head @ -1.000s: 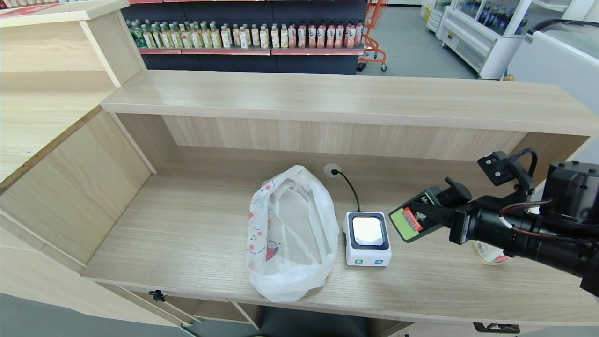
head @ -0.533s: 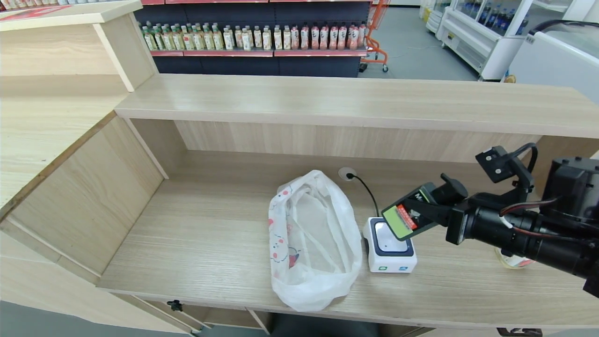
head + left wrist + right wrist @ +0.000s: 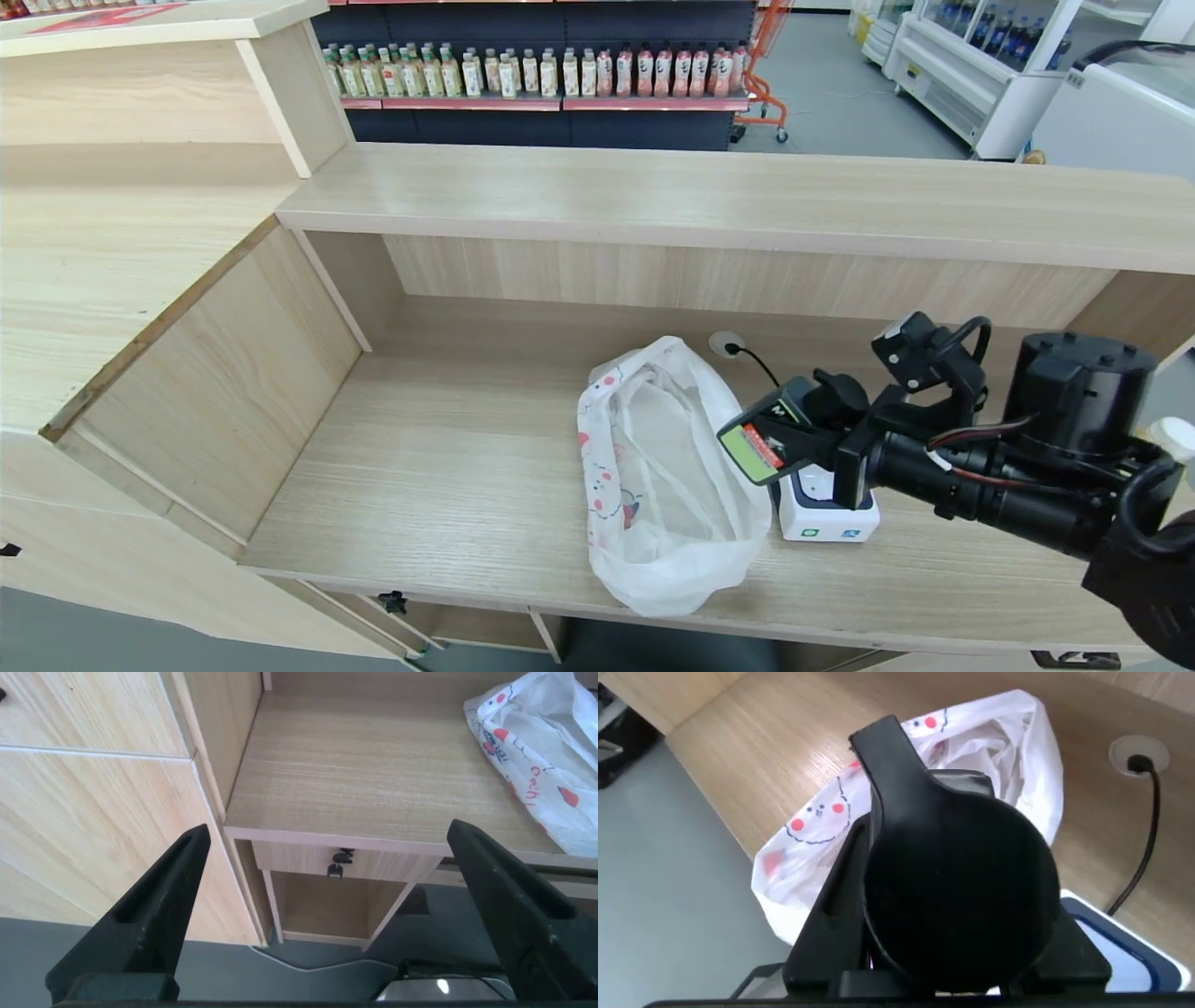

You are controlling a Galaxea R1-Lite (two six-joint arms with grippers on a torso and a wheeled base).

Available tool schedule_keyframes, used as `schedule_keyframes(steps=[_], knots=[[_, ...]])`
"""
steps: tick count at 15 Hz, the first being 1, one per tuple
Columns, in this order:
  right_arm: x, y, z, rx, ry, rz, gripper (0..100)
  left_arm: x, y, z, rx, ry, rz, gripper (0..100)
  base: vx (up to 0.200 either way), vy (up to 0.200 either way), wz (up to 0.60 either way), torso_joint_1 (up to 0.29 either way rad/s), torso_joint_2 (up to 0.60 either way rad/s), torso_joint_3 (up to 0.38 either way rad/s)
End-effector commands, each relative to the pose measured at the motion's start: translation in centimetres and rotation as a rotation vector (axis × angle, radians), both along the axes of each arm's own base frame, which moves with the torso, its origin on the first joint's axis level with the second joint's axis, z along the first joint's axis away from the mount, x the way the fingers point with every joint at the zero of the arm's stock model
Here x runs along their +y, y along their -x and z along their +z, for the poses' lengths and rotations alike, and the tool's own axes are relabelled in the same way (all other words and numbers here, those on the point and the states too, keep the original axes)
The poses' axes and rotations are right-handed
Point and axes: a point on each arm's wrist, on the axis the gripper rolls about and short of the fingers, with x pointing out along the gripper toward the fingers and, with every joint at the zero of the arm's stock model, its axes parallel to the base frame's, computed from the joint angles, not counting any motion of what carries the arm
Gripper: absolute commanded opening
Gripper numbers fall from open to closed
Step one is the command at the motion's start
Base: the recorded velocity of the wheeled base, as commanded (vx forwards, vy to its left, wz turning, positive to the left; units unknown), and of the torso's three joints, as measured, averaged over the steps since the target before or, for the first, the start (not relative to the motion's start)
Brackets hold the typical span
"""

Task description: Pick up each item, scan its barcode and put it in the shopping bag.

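Dark green-labelled packet (image 3: pixel 758 437) is clamped in the right claw (image 3: pixel 792 427) above the scanner (image 3: pixel 829 523), just beside the bag (image 3: pixel 653 485). Carriage to the bag is judged the step in hand; release into it is called for next. Beyond the counter edge, the left claw (image 3: pixel 327 859) is spread apart.

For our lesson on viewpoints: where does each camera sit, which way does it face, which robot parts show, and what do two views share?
Head view: on the robot's head, facing forward and down at the counter; the right gripper shows, shut on a dark box by the scanner.
Left wrist view: on the left wrist, above and before the counter's front edge, facing it past the open left gripper.
Right wrist view: on the right wrist, looking down past that gripper.
Shared: all three show the shopping bag.
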Motion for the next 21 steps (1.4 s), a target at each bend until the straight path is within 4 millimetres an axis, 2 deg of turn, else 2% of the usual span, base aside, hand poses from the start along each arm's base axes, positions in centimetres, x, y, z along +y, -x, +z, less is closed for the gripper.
schedule_keyframes(steps=[1, 8, 14, 21], knots=[[0.9, -1.1, -2.8, 0.04, 0.038, 0.017, 0, 0.0, 0.0, 0.0, 0.0, 0.0, -0.001, 100, 0.0, 0.0, 0.0, 0.0, 0.0, 0.0], [1.9, -0.6, -6.1, 0.067, 0.09, 0.065, 0, 0.0, 0.0, 0.0, 0.0, 0.0, -0.001, 100, 0.0, 0.0, 0.0, 0.0, 0.0, 0.0], [2.6, -1.7, -9.6, -0.013, 0.178, 0.091, 0, 0.0, 0.0, 0.0, 0.0, 0.0, -0.001, 100, 0.0, 0.0, 0.0, 0.0, 0.0, 0.0], [3.1, -2.2, -10.3, -0.05, 0.213, 0.111, 0, 0.0, 0.0, 0.0, 0.0, 0.0, -0.001, 100, 0.0, 0.0, 0.0, 0.0, 0.0, 0.0]])
